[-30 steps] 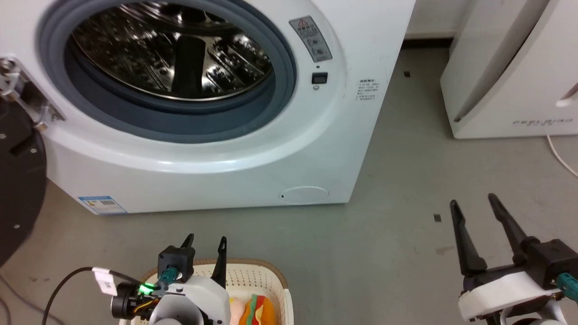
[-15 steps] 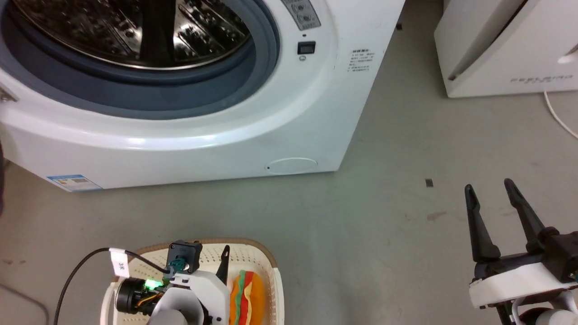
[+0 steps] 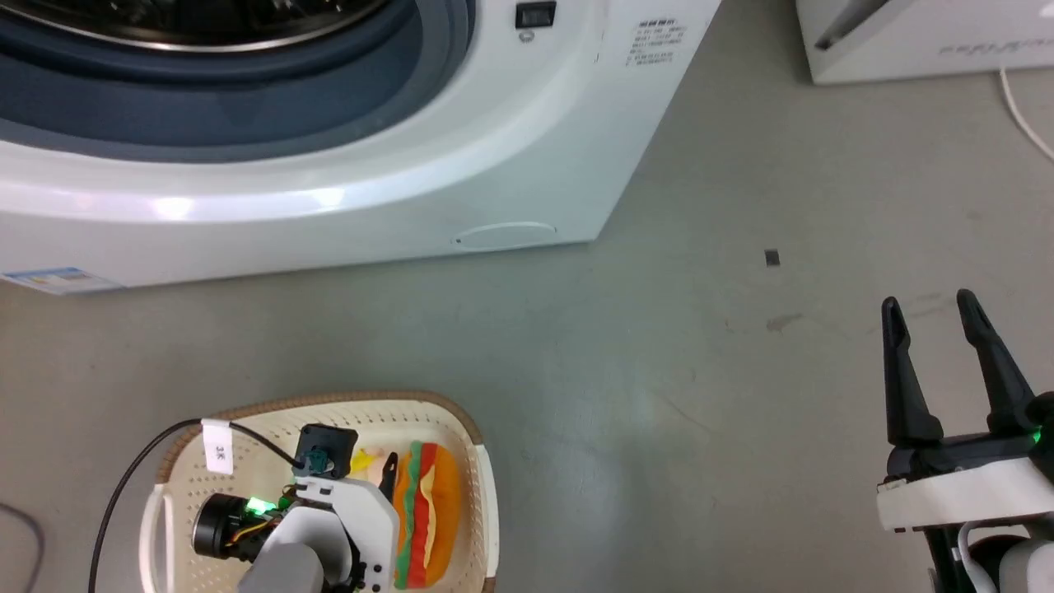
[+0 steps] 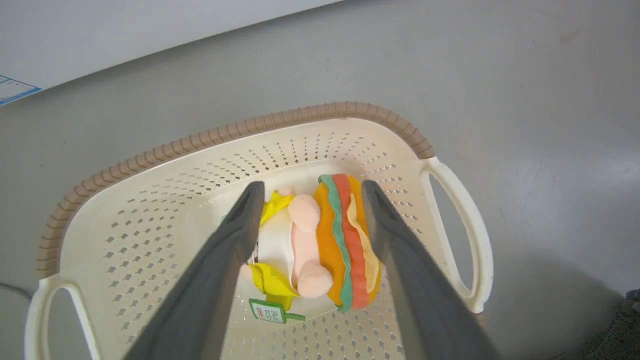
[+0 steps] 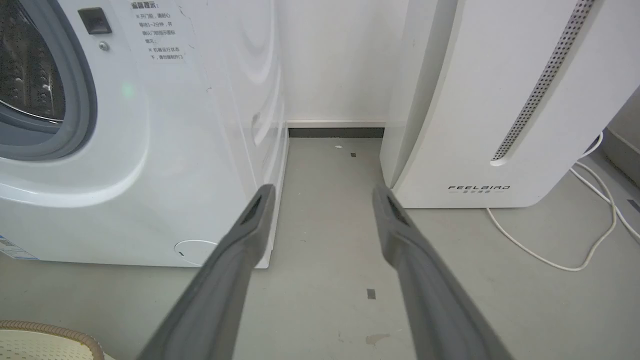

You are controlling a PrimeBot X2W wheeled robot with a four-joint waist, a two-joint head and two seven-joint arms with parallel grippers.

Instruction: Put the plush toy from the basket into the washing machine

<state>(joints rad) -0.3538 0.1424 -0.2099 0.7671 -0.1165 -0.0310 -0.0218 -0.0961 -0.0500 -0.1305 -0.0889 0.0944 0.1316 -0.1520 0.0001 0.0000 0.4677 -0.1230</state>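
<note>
The plush toy (image 3: 424,511), an orange hamburger with green, red and yellow layers joined to a small pink figure in yellow (image 4: 305,240), lies in the cream basket (image 3: 362,401). The basket stands on the floor in front of the washing machine (image 3: 412,189). My left gripper (image 4: 312,186) is open and points down into the basket (image 4: 250,130). Both fingers are still above the toy (image 4: 345,245), without pressing it. In the head view the left gripper (image 3: 362,465) is partly hidden by its own wrist. My right gripper (image 3: 927,301) hangs open and holds nothing over bare floor at the right.
The white FEELBIRD appliance (image 5: 500,100) stands right of the washing machine (image 5: 175,150), with a narrow floor gap between them. A white cable (image 5: 550,250) loops on the floor beside it. A black tagged cable (image 3: 123,486) arcs off my left wrist.
The head camera has tilted down, so the washer sits higher in view. My left gripper has come down toward the basket and is still above the toy. The right gripper stays open.
</note>
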